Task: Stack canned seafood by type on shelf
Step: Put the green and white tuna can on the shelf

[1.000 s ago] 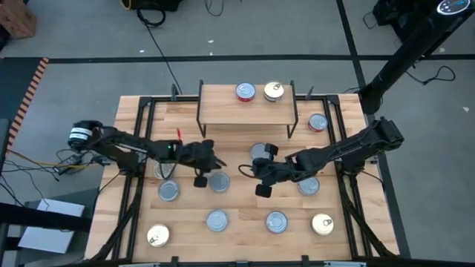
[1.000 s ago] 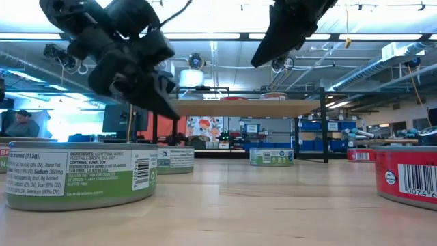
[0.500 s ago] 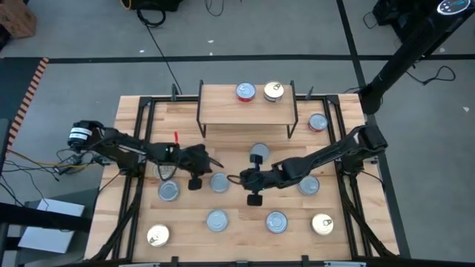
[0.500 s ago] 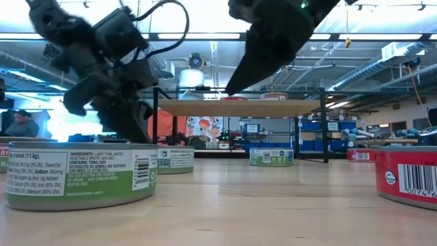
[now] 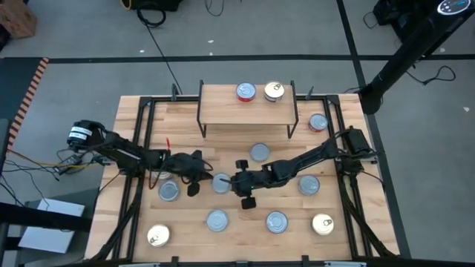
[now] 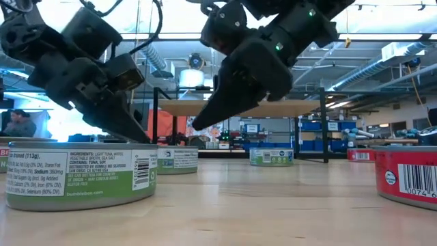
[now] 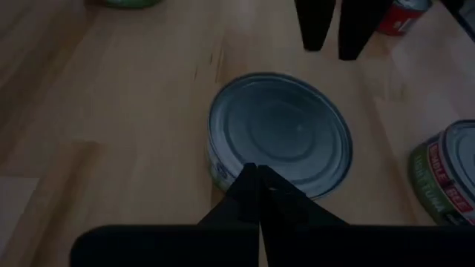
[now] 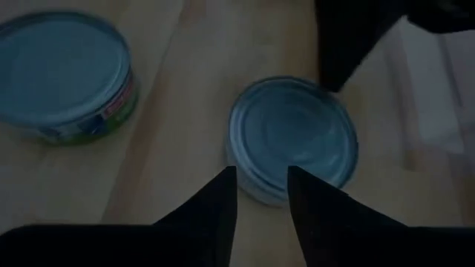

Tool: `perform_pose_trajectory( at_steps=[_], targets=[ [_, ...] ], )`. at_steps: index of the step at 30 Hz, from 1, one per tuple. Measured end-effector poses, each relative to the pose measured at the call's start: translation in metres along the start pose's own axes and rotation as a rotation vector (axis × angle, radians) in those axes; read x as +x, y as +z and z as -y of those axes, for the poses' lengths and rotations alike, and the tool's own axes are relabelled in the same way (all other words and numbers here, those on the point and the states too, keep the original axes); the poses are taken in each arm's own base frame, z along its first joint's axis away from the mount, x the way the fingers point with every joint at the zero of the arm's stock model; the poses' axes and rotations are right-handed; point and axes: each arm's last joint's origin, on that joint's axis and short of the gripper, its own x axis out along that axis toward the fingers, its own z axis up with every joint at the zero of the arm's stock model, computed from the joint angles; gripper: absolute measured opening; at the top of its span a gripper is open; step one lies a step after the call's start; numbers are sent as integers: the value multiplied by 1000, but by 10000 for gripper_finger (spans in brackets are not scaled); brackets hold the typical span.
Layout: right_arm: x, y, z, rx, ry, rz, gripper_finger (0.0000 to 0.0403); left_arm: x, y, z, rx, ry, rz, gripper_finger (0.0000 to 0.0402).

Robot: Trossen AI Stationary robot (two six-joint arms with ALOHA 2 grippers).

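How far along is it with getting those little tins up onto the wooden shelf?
Barely begun. The shelf holds two tins, a red-sided tin and a gold-topped tin, side by side, not stacked. Both tools are down at one silver tin: the right tool open, the left tool shut beside it. About nine tins sit on the table.

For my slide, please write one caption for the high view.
Both end effectors, left and right, flank one silver tin below the shelf.
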Motion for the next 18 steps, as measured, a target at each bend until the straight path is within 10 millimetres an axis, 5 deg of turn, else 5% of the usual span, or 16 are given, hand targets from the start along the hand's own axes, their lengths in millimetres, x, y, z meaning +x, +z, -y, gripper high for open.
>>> perform_pose_trajectory(
  at_steps=[18],
  targets=[
    [20, -12, 22, -81, 69, -17, 116, 0, 1, 12, 64, 119, 80, 0]
  ],
)
